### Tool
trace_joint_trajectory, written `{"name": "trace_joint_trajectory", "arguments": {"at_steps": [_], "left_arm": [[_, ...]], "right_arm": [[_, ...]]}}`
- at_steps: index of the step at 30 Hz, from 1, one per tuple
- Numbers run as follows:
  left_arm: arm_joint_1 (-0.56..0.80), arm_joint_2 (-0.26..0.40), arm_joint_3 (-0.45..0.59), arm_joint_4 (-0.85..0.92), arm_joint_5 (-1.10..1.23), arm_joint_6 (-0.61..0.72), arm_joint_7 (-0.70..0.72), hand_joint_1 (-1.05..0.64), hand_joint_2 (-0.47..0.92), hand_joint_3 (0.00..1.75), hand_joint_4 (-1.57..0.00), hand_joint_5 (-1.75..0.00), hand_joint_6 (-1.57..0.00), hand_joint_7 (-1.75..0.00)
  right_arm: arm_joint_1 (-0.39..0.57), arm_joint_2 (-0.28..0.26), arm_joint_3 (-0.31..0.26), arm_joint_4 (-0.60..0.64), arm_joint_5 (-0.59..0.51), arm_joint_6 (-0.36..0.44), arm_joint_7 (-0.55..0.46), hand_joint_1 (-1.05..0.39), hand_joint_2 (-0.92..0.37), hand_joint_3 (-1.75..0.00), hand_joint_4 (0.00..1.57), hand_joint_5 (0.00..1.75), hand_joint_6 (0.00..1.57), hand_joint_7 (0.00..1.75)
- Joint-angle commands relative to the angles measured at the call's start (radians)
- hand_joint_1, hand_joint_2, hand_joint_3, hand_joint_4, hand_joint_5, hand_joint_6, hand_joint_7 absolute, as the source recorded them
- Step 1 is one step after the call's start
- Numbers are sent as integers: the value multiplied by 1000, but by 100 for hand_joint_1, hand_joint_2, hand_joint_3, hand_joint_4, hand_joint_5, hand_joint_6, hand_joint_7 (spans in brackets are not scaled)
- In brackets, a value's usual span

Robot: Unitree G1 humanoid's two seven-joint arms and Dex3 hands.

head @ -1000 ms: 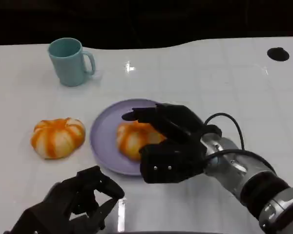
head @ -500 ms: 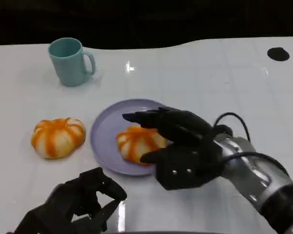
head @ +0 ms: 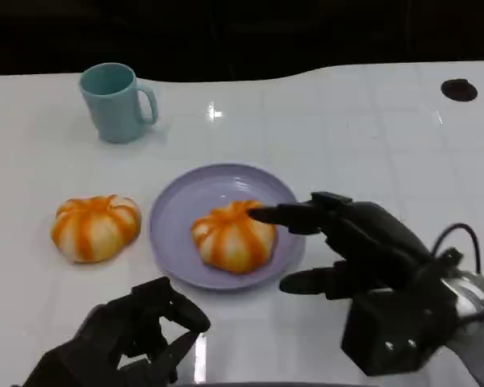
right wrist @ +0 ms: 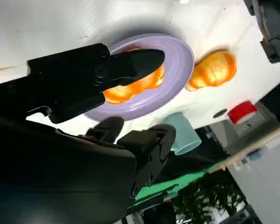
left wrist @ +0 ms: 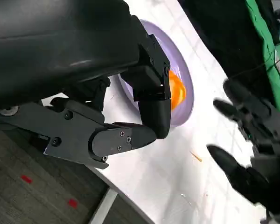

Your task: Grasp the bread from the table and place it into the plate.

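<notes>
Two black hands sit nearest the camera at the front edge of the white tabletop. Left hand: low at the near left, fingers curled inward, nothing in them. Right hand: near right, fingers spread apart and holding nothing; its longest fingertip reaches over the right rim of the plate, close to the bread there, though contact cannot be judged.

One purple plate, round and shallow, lies just beyond the hands at the middle of the tabletop. Contents: one bread, a round orange-and-white bun ridged like a pumpkin, resting in the near right part of the dish, upright, free of both hands. In the right wrist view the same bun shows inside the plate behind the dark fingers.

One second bun, same shape and colouring, lies directly on the tabletop just left of the plate, apart from its rim.

One teal mug stands upright at the far left, handle turned to the right, well apart from the plate; its inside cannot be seen.

One small dark round mark sits at the far right edge.
</notes>
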Motion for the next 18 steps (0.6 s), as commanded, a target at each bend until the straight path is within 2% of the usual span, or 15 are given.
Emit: {"name": "trace_joint_trajectory", "arguments": {"at_steps": [1,3,4,5,6,7,9,14,18], "left_arm": [[2,14,6,-17,5,6,2,-32,86,58,-72,-175,-62,-130],[2,16,7,-18,5,6,1,-32,86,58,-72,-175,-62,-130],[1,16,9,-19,2,8,0,-32,86,58,-72,-175,-62,-130],[1,15,10,-18,-3,10,-1,-32,86,58,-72,-175,-62,-131],[0,14,12,-17,-8,10,-2,-32,87,58,-72,-175,-61,-131],[0,13,13,-16,-11,9,-3,-31,87,58,-73,-175,-61,-131],[-1,15,14,-12,-11,5,-3,-31,87,58,-73,-175,-61,-130],[-1,19,15,-14,-13,10,-5,-31,87,57,-72,-175,-61,-130],[0,16,15,-15,-17,14,-4,-31,87,57,-71,-175,-61,-130]], "right_arm": [[65,-20,-50,-49,39,-41,-34,-26,-88,-6,70,84,82,28],[96,-27,-71,-68,50,-54,-45,-22,-89,-8,79,95,93,35],[111,-32,-82,-77,58,-65,-48,-19,-88,-11,80,109,97,42],[123,-36,-91,-84,63,-74,-48,-16,-77,-33,81,124,96,60],[132,-40,-97,-89,66,-83,-50,-14,-63,-61,82,131,93,73],[137,-43,-101,-92,67,-88,-50,-14,-52,-83,83,137,92,82],[164,-57,-115,-116,63,-95,-48,-14,-41,-104,86,145,91,97],[226,-74,-139,-179,54,-82,-47,-12,-30,-119,88,160,88,117],[280,-96,-157,-244,35,-57,-37,-11,-28,-123,88,162,86,121]]}}
